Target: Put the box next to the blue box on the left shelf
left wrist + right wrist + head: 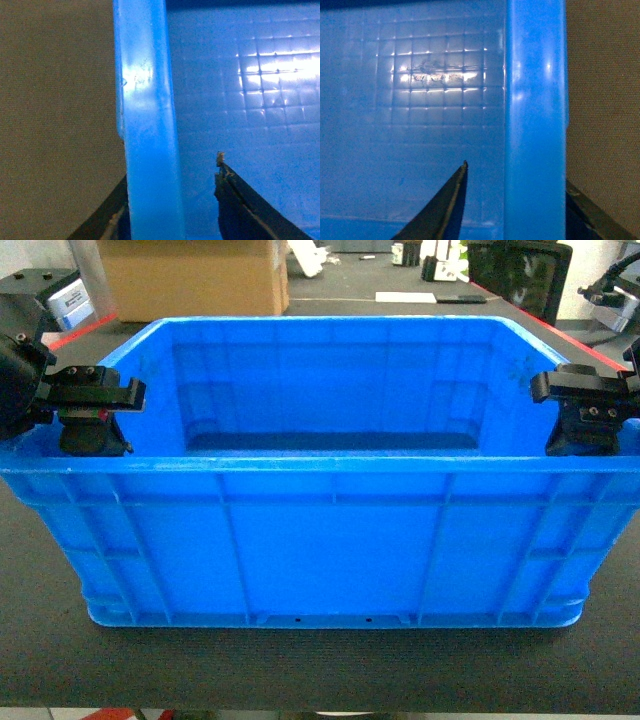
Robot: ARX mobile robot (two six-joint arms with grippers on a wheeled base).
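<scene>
- Nearest you lies a strip of dark tabletop [320, 670], matte and finely textured, running the whole width of the head view.
- On it stands the box [330, 540], a large bright blue crate with vertically ribbed walls and a thick rim; its long side faces you and it fills most of the view.
- At the left end wall you see the left gripper [95, 440] set over the rim. In the left wrist view one finger sits outside the rim [147, 125] and the other inside the crate, so the jaws straddle the wall; they are spread about it, and you cannot tell whether the pads press on it.
- At the right end wall the right gripper [592, 435] mirrors this. In the right wrist view one dark finger [445, 205] lies inside, over the gridded floor [420, 115], and the other outside the rim; the jaws are parted around the wall, contact uncertain.
- Inside the crate the floor shows a moulded square grid with bright glare patches.
- Beyond the far rim, at left, stands a brown cardboard carton [195, 280].
- At far right you see a dark screen-like panel [520, 275] with a red edge, and small white items in the far middle, too small to name.
</scene>
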